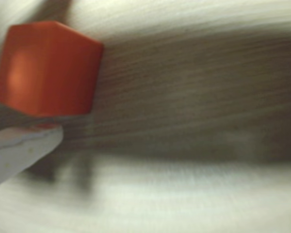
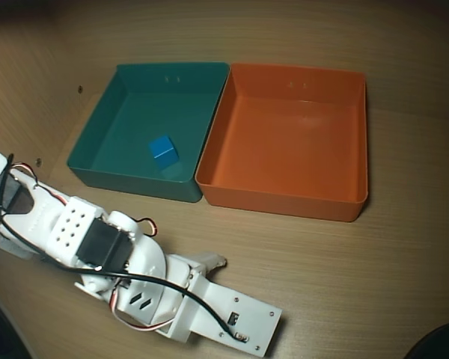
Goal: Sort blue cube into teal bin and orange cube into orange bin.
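The orange cube [image 1: 46, 68] fills the upper left of the wrist view and stays sharp while the wooden table behind it is smeared. My gripper [image 1: 39, 97] is shut on it; one pale finger [image 1: 22, 145] lies under the cube, and the other is out of frame. In the overhead view the blue cube [image 2: 163, 149] lies inside the teal bin [image 2: 127, 179], near its front wall. The orange bin [image 2: 284, 200] stands to the right of it, touching it, with nothing inside. In that view the arm [image 2: 135, 273] covers the gripper and the orange cube.
The white arm stretches across the lower left of the table [image 2: 359, 269] in the overhead view, in front of the teal bin. Bare wood lies in front of the orange bin and to the right.
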`<state>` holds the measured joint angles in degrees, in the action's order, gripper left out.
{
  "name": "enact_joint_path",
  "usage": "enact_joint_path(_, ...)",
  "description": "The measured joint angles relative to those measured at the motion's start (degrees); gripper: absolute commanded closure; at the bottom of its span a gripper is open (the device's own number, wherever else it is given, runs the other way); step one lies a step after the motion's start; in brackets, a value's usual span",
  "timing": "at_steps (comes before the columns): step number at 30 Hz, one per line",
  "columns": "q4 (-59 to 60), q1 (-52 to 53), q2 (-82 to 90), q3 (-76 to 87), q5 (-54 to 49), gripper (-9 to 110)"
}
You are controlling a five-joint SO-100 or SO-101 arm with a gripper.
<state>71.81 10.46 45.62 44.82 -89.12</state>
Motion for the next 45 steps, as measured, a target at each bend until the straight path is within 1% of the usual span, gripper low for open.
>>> enact_joint_path(8, 0.0, -0.7, -0.8, 0.0, 0.0, 63)
enact_joint_path(10, 0.0, -0.7, -0.8, 0.0, 0.0, 65)
enact_joint_path(13, 0.0, -0.7, -0.8, 0.0, 0.0, 75)
enact_joint_path(19, 0.0, -0.7, -0.8, 0.0, 0.0, 102)
enact_joint_path(21, 0.0, -0.7, -0.8, 0.0, 0.0, 108)
enact_joint_path(22, 0.0, -0.7, -0.8, 0.0, 0.1, 109)
enact_joint_path(26, 0.0, -0.7, -0.8, 0.0, 0.2, 106)
enact_joint_path(32, 0.0, -1.6, 2.1, 0.0, 0.2, 107)
enact_joint_path(40, 0.0, -9.3, 17.7, 0.0, 0.2, 107)
enact_joint_path(45, 0.0, -15.4, 21.7, 0.0, 0.2, 107)
